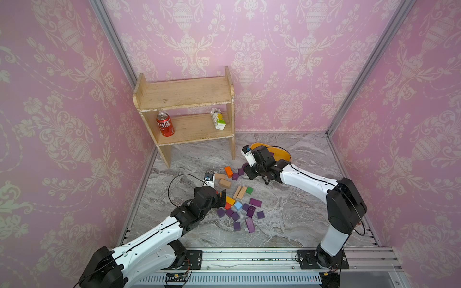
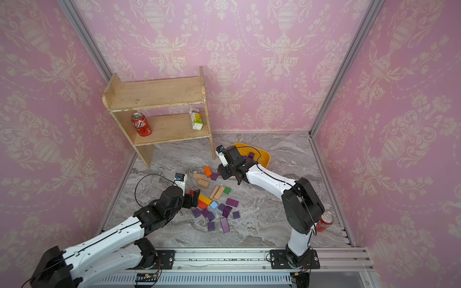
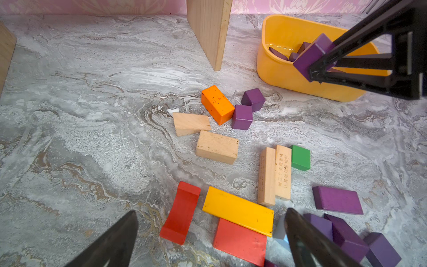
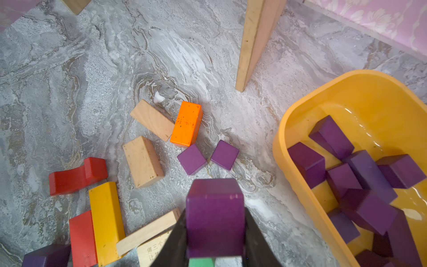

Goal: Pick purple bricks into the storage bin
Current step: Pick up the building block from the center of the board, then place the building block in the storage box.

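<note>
Currently, reading the table [image 1: 287,224] as a clock with twelve at the back wall, I have my right arm rising from its base at five o'clock. It folds at the elbow and runs its white forearm out toward the middle, wrist tipped down. The right claw [image 4: 215,211] is clamped on one purple brick [image 4: 215,191], with a finger flat against each side. The left wrist view shows that brick clear of the table, at about rim height. It hangs just outside the storage bin [image 4: 284,129], at the bin's eight o'clock, not over it. The bin sits at one o'clock on the table, with a heap of purple bricks [image 4: 369,175] lying inside it.

My left arm stretches low from seven o'clock toward the centre. The left claw [image 3: 211,211] stands wide apart with nothing between its fingers, above the yellow block [image 3: 238,210] and the red blocks [image 3: 240,240].

Two purple cubes [image 4: 191,159] lie loose on the table near the right claw, one touching the orange block [image 4: 186,123] and the other just beside it. A loose cluster [image 1: 250,225] of purple pieces lies at six o'clock, near the left claw.
</note>
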You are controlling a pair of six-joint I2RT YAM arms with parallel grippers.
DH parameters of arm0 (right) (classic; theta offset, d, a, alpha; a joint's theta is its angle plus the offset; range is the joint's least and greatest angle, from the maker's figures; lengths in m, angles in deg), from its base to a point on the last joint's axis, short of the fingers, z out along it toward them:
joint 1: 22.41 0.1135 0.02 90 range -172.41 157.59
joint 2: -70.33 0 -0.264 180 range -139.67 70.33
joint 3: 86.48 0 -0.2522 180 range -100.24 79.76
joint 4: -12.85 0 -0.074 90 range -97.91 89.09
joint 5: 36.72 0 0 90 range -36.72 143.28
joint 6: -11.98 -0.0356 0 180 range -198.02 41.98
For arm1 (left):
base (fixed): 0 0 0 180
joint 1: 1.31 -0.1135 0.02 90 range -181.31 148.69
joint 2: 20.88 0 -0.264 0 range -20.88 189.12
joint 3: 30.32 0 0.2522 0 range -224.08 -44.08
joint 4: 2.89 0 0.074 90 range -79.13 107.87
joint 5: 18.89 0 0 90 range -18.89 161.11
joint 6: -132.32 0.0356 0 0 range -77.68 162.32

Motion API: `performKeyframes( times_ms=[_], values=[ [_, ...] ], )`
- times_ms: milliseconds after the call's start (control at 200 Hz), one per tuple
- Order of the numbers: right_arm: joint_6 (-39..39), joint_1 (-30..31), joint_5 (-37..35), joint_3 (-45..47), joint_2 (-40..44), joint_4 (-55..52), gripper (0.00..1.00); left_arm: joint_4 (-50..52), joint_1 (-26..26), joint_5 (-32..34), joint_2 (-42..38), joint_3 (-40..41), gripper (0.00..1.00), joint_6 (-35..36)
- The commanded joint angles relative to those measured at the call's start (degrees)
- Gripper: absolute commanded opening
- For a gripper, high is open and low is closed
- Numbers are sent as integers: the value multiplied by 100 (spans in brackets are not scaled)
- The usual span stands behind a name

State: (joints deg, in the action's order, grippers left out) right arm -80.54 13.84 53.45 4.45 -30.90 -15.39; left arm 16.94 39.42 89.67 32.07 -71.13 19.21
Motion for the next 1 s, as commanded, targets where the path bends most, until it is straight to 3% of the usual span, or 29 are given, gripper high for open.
performKeyframes(
  times_ms=[0,215,530,595,695,726,996],
  values=[
    [-8,-260,-5,-227,99,-261,28,0,-14,18,-35,-112,99,-110],
    [-242,-810,76,-524,-127,-347,28,-19,-13,-11,-72,-110,99,-150],
    [-604,-1397,71,-1703,-1286,-907,29,-68,-19,-45,-13,-169,99,-182],
    [-619,-1443,89,-1935,-1482,-1013,35,-70,-20,-65,11,-183,99,-209],
    [-713,-1493,-94,-2090,-1567,-1107,61,-53,-13,-99,44,-206,99,-208],
    [-727,-1495,-108,-2069,-1529,-1094,64,-37,-17,-103,58,-206,99,-203],
    [-878,-1472,90,-1096,-634,-643,67,-60,-17,-46,134,-231,99,-189]
  ],
)
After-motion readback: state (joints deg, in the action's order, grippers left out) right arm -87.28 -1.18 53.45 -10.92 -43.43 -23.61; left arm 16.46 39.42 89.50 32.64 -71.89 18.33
